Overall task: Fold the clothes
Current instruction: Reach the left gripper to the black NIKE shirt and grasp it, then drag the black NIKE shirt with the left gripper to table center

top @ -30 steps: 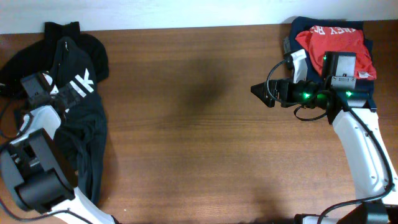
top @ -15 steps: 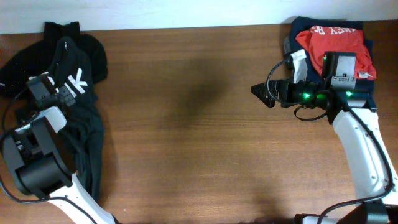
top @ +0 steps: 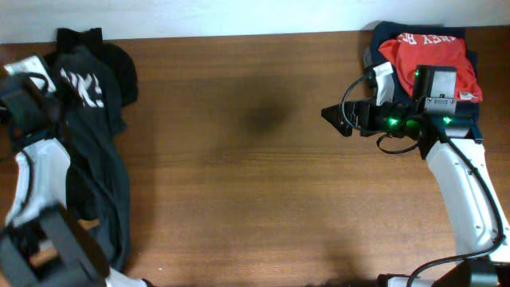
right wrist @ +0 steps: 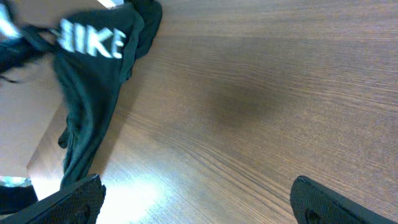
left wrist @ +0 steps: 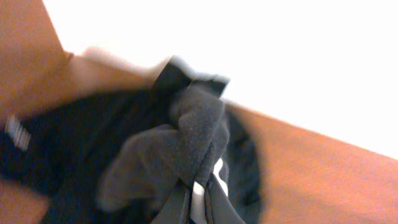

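While tight in left claw (left wrist: 198,191), NIKE T-shirt (top: 97,159) limp on table (top: 263,199).

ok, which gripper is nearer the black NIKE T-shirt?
Left. The left gripper has its fingers shut on the black fabric NIKE T-shirt; the right gripper hangs open across the wooden table, beside the red-orange folded garment.

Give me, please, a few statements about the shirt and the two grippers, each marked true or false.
1. The left gripper is shut on the black NIKE T-shirt. True.
2. The right gripper holds the red-orange garment. False: it is open and empty, over bare table.
3. The T-shirt lies neatly folded at the table's middle. False: it is bunched and unfolded at the left side.
4. The red-orange garment lies on a navy garment. True.
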Tool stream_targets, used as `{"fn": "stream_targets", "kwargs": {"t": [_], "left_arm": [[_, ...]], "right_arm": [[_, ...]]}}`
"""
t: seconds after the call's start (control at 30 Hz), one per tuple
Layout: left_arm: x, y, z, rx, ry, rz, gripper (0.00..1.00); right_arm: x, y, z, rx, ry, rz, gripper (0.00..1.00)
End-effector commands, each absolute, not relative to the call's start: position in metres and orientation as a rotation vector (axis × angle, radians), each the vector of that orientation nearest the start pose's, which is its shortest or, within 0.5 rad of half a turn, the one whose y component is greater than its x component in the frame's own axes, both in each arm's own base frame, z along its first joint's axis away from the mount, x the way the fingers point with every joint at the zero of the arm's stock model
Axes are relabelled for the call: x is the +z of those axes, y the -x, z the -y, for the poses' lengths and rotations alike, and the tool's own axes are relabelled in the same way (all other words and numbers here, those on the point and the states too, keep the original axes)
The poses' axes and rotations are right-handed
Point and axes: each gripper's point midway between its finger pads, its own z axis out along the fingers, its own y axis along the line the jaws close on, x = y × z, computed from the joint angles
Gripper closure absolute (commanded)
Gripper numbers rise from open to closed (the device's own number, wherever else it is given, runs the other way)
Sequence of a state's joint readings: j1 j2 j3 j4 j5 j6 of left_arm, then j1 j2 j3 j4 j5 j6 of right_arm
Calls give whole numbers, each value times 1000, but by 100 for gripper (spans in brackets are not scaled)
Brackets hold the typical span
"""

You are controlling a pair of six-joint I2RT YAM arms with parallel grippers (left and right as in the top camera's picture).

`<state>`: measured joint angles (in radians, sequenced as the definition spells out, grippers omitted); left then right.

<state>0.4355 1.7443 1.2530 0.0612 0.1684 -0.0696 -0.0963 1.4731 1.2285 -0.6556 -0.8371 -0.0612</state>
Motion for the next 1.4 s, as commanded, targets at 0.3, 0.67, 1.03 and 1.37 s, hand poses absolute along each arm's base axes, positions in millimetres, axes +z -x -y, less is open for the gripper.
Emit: {"fn": "stream_targets", "kwargs": {"t": [0.3, 0.67, 1.03, 1.37], "left_arm": [[327, -488, 6, -326, -100, -1775, 99], [294, -489, 161, -460, -319, -1803, 99], [280, -491, 235, -496, -393, -1728, 95], [234, -427, 322, -656, -628, -1875, 58]], "right_arm": [[245, -383, -96, 931, 370, -2180, 1], [251, -398, -40, 872, 158, -2162, 1], [250, -400, -9, 829, 65, -2156, 1], [256, -405, -7, 809, 85, -2126, 1]]}}
